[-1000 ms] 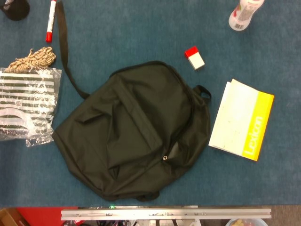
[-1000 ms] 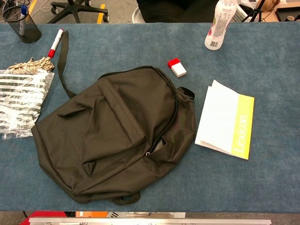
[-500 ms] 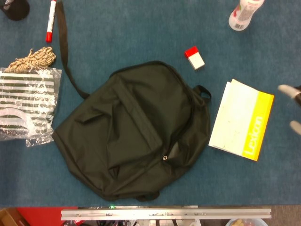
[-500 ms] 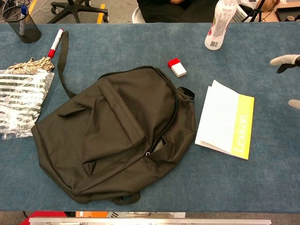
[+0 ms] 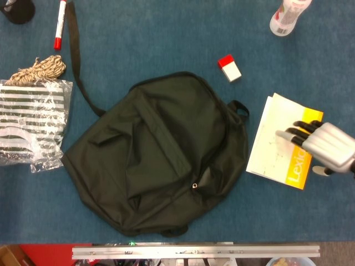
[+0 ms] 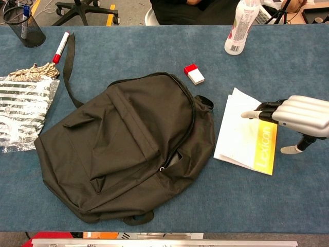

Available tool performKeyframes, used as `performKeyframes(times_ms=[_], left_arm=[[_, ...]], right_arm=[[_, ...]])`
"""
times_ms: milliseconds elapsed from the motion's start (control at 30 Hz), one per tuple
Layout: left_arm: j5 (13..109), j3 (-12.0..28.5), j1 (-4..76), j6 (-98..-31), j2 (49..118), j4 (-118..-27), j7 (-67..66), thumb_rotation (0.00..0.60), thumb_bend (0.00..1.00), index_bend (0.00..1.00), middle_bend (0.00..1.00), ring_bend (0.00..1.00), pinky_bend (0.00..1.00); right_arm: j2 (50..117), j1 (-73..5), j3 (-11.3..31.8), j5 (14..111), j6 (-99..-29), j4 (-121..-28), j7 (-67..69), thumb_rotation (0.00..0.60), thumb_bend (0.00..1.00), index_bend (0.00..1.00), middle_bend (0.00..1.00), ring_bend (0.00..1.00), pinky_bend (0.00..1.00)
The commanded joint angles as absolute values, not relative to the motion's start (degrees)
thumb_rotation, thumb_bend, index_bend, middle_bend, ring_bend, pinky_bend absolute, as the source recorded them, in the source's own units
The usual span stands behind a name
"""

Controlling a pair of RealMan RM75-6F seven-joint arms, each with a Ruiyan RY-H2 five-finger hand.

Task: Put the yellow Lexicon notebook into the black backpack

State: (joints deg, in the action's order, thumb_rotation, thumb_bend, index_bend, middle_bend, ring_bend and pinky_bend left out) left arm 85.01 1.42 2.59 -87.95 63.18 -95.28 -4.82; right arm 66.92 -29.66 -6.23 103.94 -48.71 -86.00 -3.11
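The yellow and white Lexicon notebook (image 5: 270, 141) (image 6: 237, 135) lies flat on the blue table, right of the black backpack (image 5: 161, 149) (image 6: 128, 139). The backpack lies flat with its zipper partly open near the lower middle. My right hand (image 5: 324, 145) (image 6: 300, 114) reaches in from the right edge and hangs over the notebook's yellow strip. Its fingers stretch out towards the left, its thumb points down beside the notebook's right edge, and it holds nothing. Whether the fingertips touch the cover I cannot tell. My left hand shows in neither view.
A small red and white box (image 5: 229, 68) sits beyond the notebook, a bottle (image 5: 287, 16) at the back right. On the left lie a striped plastic bag (image 5: 30, 122), a rope bundle (image 5: 41, 69), a red marker (image 5: 58, 25), the backpack strap (image 5: 75, 55) and a mesh pen cup (image 6: 23, 25).
My right hand has come in from the right edge and now sits over the notebook's yellow side. The notebook and backpack have not moved.
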Motion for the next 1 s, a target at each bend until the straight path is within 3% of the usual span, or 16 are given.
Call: performKeyframes(times_ms=[33,233,1000], left_arm=[[84.9,1.26,2.31,-88.02,62.99,-95.16,-4.4,0.6,0.21,0.28,0.26,0.25,0.22],[84.54,1.06,1.82,-87.86,62.6,-95.36,-3.84,0.6,0.21,0.28,0.26,0.25,0.22],[84.76,1.06,0.95,-88.17,62.62,-95.48,-2.55,0.6,0.21,0.28,0.26,0.25,0.22]], right_arm=[[68.03,-30.9,-6.89,104.31,-47.35,-84.78,-3.83,0.6,0.11,0.0,0.16,0.1,0.26],[69.84,-32.6,-7.68,104.33,-45.91,-81.9,-5.49,0.6,0.07,0.0,0.14,0.08,0.23],[73.74,-33.03,-9.51,104.74,-50.74,-75.14,-10.51,0.6,0.08,0.0,0.14,0.07,0.22]])
